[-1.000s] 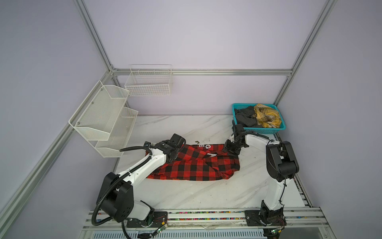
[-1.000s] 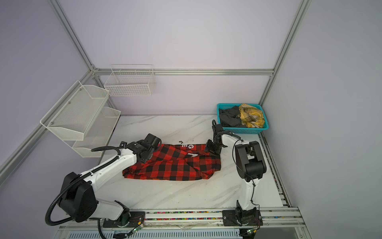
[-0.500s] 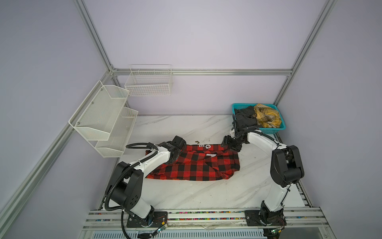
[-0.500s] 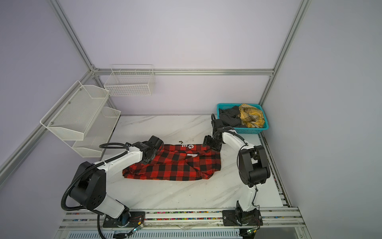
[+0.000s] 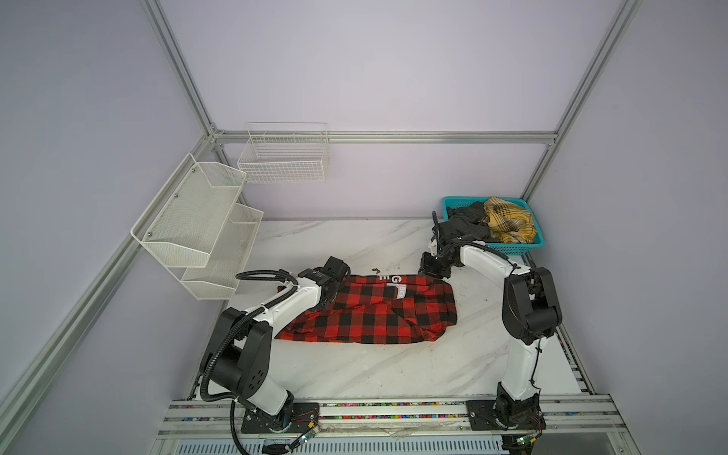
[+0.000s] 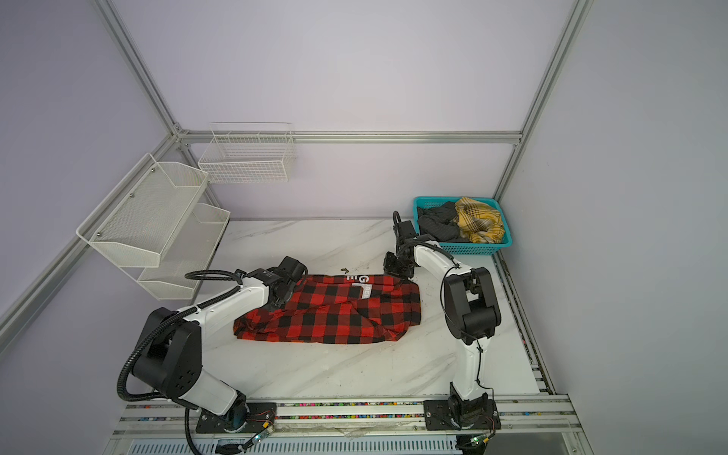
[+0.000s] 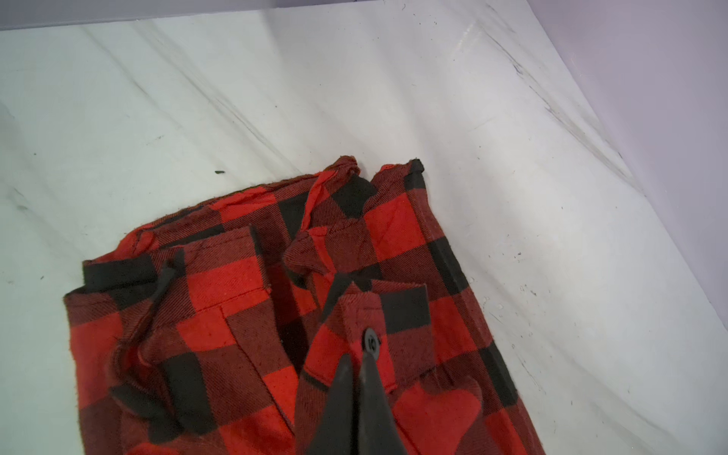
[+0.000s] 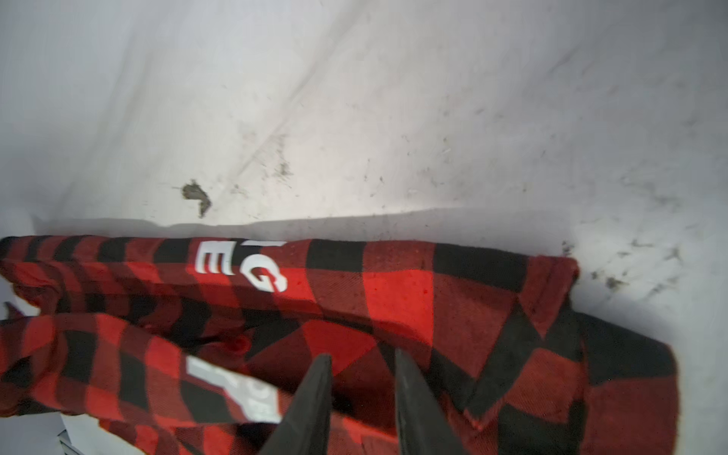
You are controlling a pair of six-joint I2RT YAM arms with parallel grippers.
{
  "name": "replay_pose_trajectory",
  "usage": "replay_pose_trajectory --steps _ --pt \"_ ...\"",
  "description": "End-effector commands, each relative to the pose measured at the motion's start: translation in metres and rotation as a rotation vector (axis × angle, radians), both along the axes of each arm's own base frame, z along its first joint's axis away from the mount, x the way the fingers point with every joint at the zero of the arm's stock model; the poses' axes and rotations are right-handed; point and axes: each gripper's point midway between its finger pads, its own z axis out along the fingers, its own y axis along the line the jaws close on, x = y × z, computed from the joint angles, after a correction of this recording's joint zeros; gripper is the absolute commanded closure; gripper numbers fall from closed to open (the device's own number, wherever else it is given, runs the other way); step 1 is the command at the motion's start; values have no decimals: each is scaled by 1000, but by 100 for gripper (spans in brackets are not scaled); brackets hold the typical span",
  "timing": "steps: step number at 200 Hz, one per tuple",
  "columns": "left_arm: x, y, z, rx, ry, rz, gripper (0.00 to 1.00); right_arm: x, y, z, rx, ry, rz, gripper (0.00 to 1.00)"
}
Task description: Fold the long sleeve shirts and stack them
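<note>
- The left gripper (image 7: 357,356) shows clearly only in its wrist view. In both top views its tips are hidden under the arm's own wrist.
- The right wrist view is mostly clear. Folds cut off the white letters (image 8: 240,268), so no word can be read.
- The left fingers (image 7: 338,394) are clenched together, with their tips on a flap of the flannel shirt (image 7: 236,335) just beside a black button (image 7: 370,340). Whether cloth is pinched between them cannot be told.
- The right gripper (image 8: 364,354) is released. Its fingers (image 8: 311,394) stand apart over the shirt's far right corner, and cloth shows in the gap. Whether they touch it cannot be told.
- The shirt lies mid-table (image 5: 374,370) between the two arms, well apart from the teal basket (image 5: 535,242) at far right.
- It is red-and-black check, rumpled and folded into a wide band, with the lettering along its far edge.
</note>
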Motion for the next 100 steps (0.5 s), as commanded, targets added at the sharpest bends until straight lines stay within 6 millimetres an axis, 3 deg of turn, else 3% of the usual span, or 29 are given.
replay_pose_trajectory --steps 1,18,42,65,100 --pt "13 10 20 46 -44 23 100 -2 4 -16 -1 23 16 71" --pt "17 13 21 57 -41 24 100 1 3 -17 -8 20 10 68" --pt "18 18 20 70 -35 31 100 3 3 -19 -22 30 13 46" --pt "18 21 13 77 -15 36 100 3 7 -20 -14 50 39 38" --pt "22 23 8 82 1 41 100 15 16 5 26 3 41 31"
